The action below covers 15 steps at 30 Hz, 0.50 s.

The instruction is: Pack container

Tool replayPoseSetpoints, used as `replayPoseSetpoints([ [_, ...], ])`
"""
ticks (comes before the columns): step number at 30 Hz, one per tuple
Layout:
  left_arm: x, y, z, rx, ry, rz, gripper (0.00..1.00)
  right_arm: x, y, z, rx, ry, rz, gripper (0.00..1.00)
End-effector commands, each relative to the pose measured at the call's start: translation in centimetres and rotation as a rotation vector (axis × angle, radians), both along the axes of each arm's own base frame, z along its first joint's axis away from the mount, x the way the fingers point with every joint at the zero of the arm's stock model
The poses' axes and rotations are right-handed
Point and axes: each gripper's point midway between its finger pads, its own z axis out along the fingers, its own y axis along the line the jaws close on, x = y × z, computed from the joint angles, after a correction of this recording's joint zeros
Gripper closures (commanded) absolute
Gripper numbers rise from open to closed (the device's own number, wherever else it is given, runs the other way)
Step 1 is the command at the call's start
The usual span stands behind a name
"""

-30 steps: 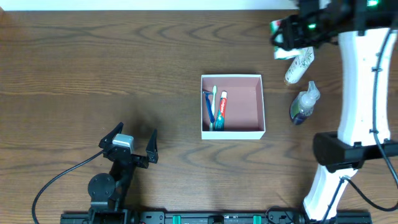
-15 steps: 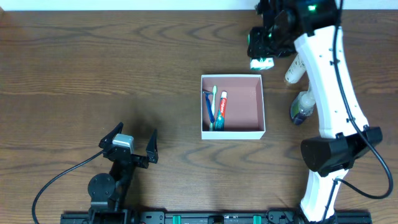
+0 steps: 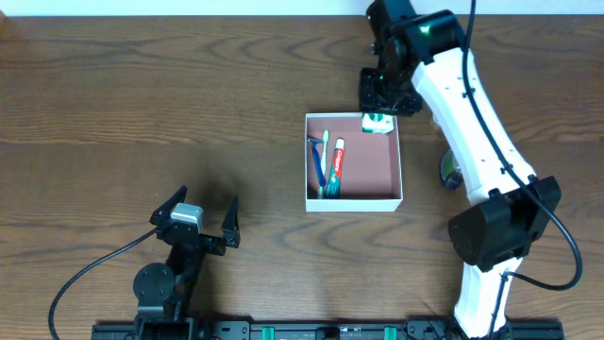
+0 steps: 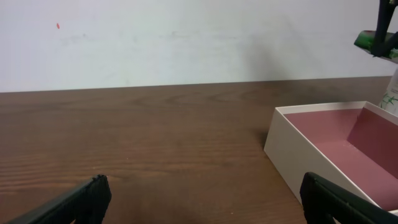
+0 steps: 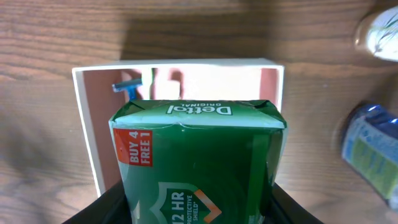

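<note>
The container [image 3: 397, 156] is a shallow white-walled box with a pink-brown inside at the table's middle. In it lie a toothbrush [image 3: 327, 161], a blue razor [image 3: 317, 162] and a red toothpaste tube [image 3: 337, 165]. My right gripper [image 3: 381, 106] is shut on a green Dettol soap packet [image 3: 377, 123] and holds it above the container's far right corner; in the right wrist view the packet [image 5: 199, 162] fills the frame above the container [image 5: 84, 130]. My left gripper [image 3: 201, 215] is open and empty, left of the container [image 4: 292, 162].
A clear bottle with blue contents [image 3: 449, 173] stands right of the container, partly under my right arm; it also shows in the right wrist view [image 5: 370, 149]. A white tube's end [image 5: 379, 28] shows at the far right.
My right arm has swung left from the table's far right corner, carrying the green packet to a spot over the container's far right corner. The left arm has not moved.
</note>
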Motion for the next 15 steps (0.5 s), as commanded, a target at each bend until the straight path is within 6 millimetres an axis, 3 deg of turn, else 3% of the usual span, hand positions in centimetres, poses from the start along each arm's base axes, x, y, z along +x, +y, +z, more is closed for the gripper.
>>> replayPoseSetpoints([
  [1,-0.1,0.0,-1.5,-0.005,0.046,-0.002,0.02,-0.8,0.0,0.5,-0.047,-0.007,-0.021,0.76],
  [6,-0.1,0.0,-1.5,-0.005,0.046,-0.002,0.02,-2.0,-0.5,-0.9,-0.128,0.027,-0.081,0.77],
  [15,-0.1,0.0,-1.5,-0.005,0.046,-0.002,0.02,-4.0,1.2,-4.1,-0.162,0.087,-0.067,0.78],
])
